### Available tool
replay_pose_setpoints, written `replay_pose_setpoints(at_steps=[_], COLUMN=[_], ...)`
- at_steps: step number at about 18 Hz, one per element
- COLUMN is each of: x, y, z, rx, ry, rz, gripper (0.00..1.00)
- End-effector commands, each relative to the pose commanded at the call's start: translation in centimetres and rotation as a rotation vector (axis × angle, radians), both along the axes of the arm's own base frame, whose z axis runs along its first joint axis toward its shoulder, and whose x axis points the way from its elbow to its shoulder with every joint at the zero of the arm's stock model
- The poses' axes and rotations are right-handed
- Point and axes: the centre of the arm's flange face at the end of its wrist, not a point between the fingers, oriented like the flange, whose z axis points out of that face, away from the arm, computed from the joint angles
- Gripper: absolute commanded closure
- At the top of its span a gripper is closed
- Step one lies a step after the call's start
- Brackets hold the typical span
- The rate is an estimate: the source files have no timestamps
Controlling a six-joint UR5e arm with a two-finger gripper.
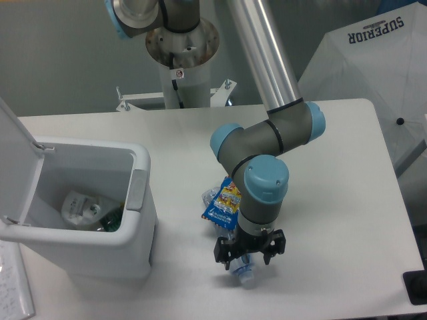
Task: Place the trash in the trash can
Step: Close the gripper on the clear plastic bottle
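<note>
The white trash can (137,230) stands at the left of the table with its lid (15,157) swung open; some rubbish lies inside. The blue snack wrapper (223,201) with yellow print lies on the table right of the can, partly under my arm. The crushed clear plastic bottle (244,274) lies near the front edge, its blue-capped end poking out below my gripper (248,259). The gripper points down over the bottle with its fingers on either side of it. The fingers are open and have not closed on it.
The robot base (179,50) stands at the back of the table. A white umbrella-like cover (377,60) marked SUPERIOR is at the far right. A sheet of paper (13,287) lies at the front left corner. A dark object (417,287) sits at the right edge.
</note>
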Motion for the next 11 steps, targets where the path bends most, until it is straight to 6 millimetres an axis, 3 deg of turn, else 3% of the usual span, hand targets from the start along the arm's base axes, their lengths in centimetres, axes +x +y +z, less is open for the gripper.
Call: replay_pose_setpoints(at_steps=[11], x=[0.7], y=[0.5], z=[-1.6], rx=[-0.016], ry=[-0.015], rz=[-0.01], gripper=[0.02])
